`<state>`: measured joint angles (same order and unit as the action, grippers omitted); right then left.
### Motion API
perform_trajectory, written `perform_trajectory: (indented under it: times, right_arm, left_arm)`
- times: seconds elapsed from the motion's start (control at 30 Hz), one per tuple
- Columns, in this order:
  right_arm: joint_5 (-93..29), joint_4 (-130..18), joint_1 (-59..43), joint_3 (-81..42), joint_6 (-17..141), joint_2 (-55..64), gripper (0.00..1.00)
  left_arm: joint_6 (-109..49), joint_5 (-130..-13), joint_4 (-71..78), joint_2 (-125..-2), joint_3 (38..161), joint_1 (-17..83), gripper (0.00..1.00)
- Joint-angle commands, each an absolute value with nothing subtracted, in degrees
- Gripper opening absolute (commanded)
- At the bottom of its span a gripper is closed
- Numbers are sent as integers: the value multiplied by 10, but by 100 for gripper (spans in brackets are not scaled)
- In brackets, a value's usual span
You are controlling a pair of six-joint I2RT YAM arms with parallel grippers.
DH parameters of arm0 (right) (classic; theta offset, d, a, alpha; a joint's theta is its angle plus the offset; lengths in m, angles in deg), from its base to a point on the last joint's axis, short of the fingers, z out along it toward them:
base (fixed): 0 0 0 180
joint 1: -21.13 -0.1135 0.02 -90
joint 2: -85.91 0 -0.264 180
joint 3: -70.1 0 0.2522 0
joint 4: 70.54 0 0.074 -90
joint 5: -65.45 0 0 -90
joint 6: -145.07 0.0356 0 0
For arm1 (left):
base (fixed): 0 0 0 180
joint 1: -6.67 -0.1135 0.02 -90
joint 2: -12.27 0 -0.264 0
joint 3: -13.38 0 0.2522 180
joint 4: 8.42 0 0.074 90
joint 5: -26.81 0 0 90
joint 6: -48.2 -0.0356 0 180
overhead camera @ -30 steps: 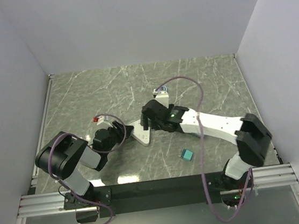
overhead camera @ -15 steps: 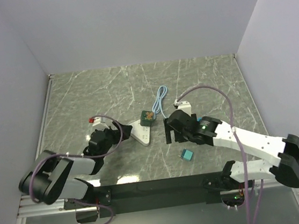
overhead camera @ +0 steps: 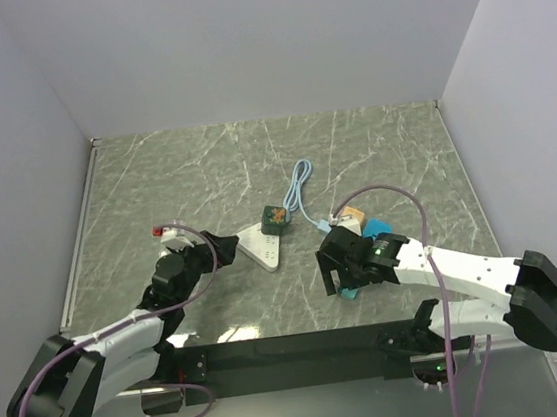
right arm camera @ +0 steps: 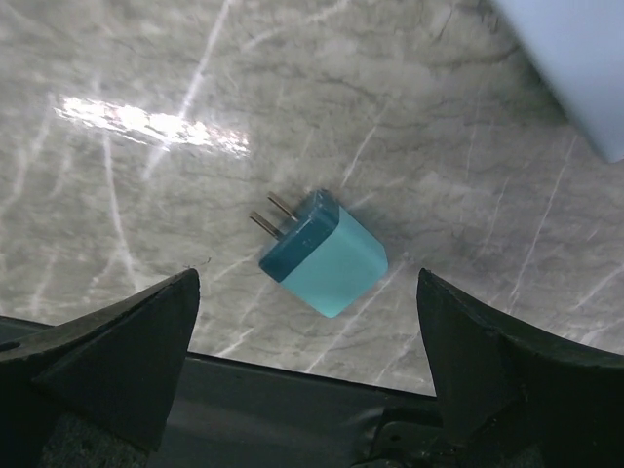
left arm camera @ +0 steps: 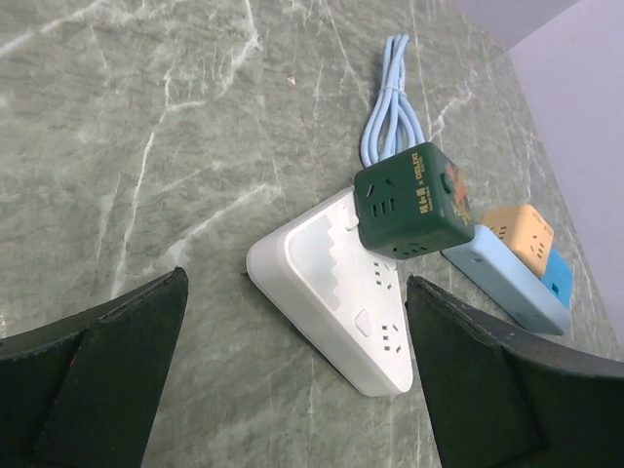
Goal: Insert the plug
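Marble tabletop [right arm camera: 146,58], right claw [right arm camera: 307,356] wide above teal plug [right arm camera: 324,253]

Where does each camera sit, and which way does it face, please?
Top external: above, behind the bases, looking down on the table; both arms show.
Left wrist: on left gripper, facing the white power strip; fingers at edges.
Right wrist: on right gripper, facing down at the teal plug; fingers at edges.
Shared: top and left wrist both see the strip.
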<state>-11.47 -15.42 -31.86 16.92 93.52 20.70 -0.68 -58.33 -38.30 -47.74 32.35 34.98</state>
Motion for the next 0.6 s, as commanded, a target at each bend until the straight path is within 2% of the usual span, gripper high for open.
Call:
perform_trajectory:
  times: [0.0,0.23,0.57]
  right_arm:
    - [-124,-184,-312,181,922,189,98]
    - [-110,-185,-311,178,936,164,98]
    - [-144,-246,-310,215,987,143,96]
  left_arm:
    - [-20,-570,-352,-440,317,348,99]
    - [-16,-575,-329,-392,310,348,100]
    - [-18,-581,-331,-396,311,348,99]
